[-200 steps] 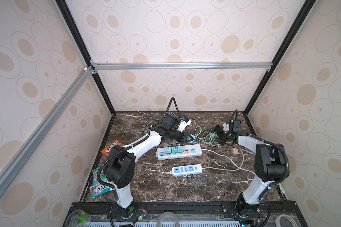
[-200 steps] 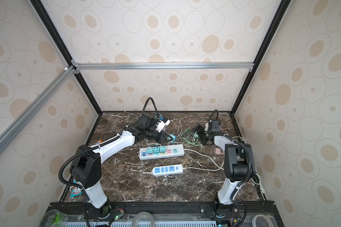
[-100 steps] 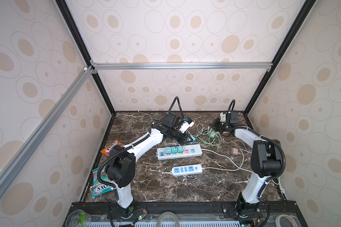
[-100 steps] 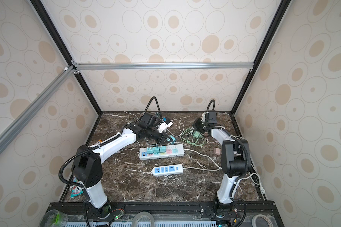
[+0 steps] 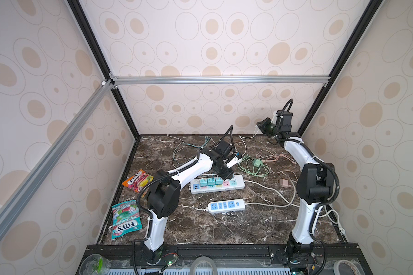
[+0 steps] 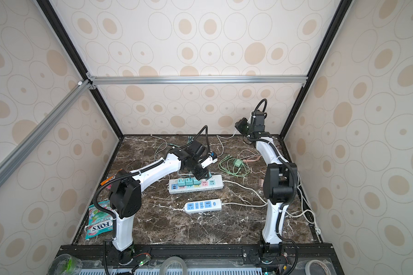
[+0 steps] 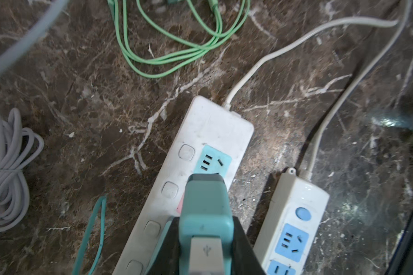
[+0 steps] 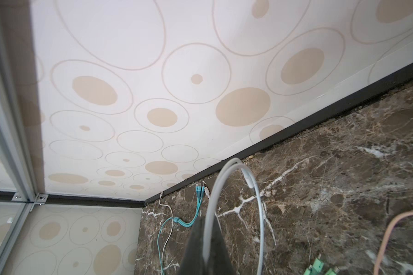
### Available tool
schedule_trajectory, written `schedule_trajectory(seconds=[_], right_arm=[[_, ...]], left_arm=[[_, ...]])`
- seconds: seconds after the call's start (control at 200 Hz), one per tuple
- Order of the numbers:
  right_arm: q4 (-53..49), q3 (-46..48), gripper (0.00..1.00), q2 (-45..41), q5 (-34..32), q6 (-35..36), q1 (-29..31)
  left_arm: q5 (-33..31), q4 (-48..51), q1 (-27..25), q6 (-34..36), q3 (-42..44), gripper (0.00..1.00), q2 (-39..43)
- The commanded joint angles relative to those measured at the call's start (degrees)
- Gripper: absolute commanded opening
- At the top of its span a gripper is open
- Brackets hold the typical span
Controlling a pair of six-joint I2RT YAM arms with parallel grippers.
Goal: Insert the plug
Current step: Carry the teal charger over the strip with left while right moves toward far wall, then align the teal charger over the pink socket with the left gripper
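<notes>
Over the centre-frame power strip (image 5: 240,183), left tool (image 5: 227,177) clamps the teal plug (image 7: 205,202), right tool (image 8: 204,250) pinches a white cable (image 8: 234,166).

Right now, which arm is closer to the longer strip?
Left. Left arm holds a teal plug just over the strip; right arm is up by the back wall, gripping a white cable.

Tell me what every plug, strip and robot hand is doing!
left gripper: shut on teal charger
teal charger: held tilted over long power strip
long power strip: three sockets filled
short power strip: all sockets empty
right gripper: raised, shut on white cable
green charger: unplugged, lying loose
pink charger: unplugged, lying loose
</notes>
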State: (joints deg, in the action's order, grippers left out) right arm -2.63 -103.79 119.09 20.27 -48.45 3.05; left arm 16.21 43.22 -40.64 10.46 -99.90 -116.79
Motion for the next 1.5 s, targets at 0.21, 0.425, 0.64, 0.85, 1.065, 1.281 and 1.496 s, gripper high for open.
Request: schedule_trajectory(seconds=[0.21,0.425,0.64,0.85,1.065,1.281,1.496], right_arm=[[3.77,-7.09,0.00,8.75,-0.31,-6.92,0.04],[1.34,-7.60,0.01,9.28,0.71,-4.42,0.07],[1.39,-5.14,0.03,8.75,1.50,-3.66,0.04],[2.01,-3.00,0.04,8.37,2.45,-3.68,0.07],[1.84,-2.14,0.04,8.01,3.04,-3.15,0.04],[1.58,-1.78,0.05,7.83,3.37,-2.81,0.00],[1.49,-1.37,0.05,7.65,3.59,-2.54,0.08]], left_arm=[[-8.73,11.18,-1.10,5.63,-8.04,0.00,-6.95],[-10.26,17.53,-2.28,9.40,-13.11,0.00,-10.81],[-9.93,18.76,-4.17,15.67,-14.73,0.00,-11.25],[-9.88,21.61,-4.54,19.92,-16.85,0.00,-11.92],[-12.13,22.44,-4.50,21.42,-17.36,0.00,-12.32],[-12.24,21.05,-4.44,24.13,-18.01,0.00,-11.70],[-10.49,20.64,-4.02,25.60,-15.96,0.00,-12.85]])
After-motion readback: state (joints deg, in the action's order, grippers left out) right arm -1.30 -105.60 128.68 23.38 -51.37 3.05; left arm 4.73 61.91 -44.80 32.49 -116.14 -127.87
